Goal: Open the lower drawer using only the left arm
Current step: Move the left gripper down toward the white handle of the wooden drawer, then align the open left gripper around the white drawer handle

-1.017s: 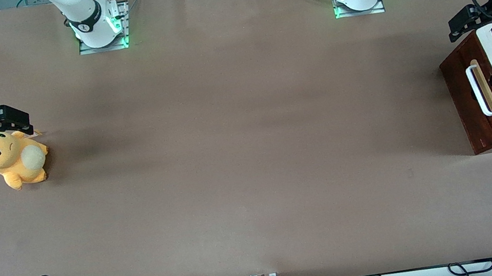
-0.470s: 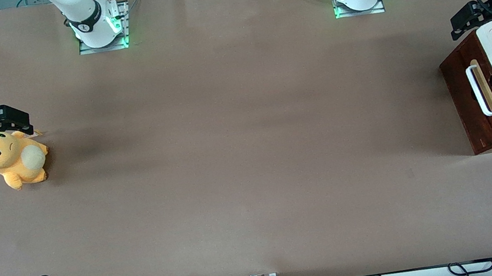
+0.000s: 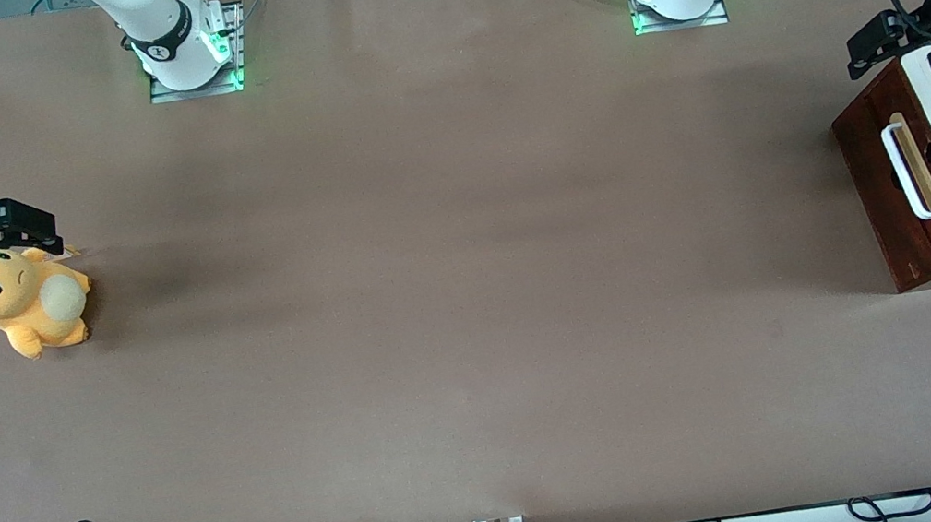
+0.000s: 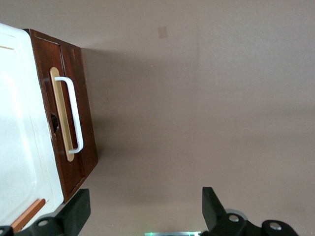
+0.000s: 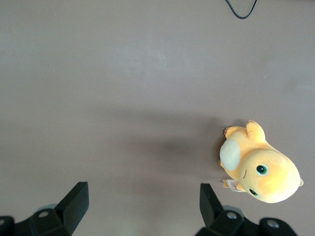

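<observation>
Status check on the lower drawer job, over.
Left arm's black two-finger gripper open, empty, above the table off the cabinet's corner. Dark red-brown lower drawer shut, white bar handle untouched. Nothing blocking the handle.

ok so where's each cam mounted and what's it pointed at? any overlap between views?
Front view: high above the table, looking down; both arm bases show, and the left gripper hangs by the cabinet's farther corner.
Left wrist view: on the working arm, looking down at the lower drawer and its white handle; open fingers show.
Right wrist view: on the parked arm, over the orange plush.
Shared: front and left wrist both see the drawer; front and right wrist both see the plush.
</observation>
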Available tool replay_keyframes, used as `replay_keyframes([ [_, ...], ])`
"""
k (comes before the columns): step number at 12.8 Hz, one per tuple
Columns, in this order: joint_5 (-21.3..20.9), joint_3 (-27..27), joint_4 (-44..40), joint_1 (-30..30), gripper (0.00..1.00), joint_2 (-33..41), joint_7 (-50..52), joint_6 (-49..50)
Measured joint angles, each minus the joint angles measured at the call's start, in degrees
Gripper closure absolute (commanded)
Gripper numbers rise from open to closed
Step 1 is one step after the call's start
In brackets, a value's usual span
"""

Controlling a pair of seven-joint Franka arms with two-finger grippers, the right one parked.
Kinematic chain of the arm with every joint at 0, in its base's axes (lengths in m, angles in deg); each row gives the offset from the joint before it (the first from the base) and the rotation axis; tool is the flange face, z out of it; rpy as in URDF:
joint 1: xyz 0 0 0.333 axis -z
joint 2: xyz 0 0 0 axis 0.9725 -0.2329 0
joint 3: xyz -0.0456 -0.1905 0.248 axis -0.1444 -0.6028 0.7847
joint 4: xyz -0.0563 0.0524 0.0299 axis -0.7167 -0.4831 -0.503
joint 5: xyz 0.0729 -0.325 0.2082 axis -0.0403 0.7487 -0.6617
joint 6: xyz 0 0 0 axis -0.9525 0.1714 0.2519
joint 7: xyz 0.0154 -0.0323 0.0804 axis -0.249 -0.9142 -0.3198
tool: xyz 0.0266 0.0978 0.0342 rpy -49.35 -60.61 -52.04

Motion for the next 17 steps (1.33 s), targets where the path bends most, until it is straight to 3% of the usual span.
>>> replay_keyframes([
  [1,-1.55,-0.17,0.02,0.01,0.01,-0.34,0.85,-0.4],
  [5,-15.49,-5.42,0.88,0.14,0.01,-2.4,10.33,-0.39],
  [11,-42.25,-14.41,11.36,0.14,0.03,-8.31,31.47,-0.37],
  [17,-58.64,-17.2,18.92,-2.15,0.08,-18.25,47.64,-0.7],
])
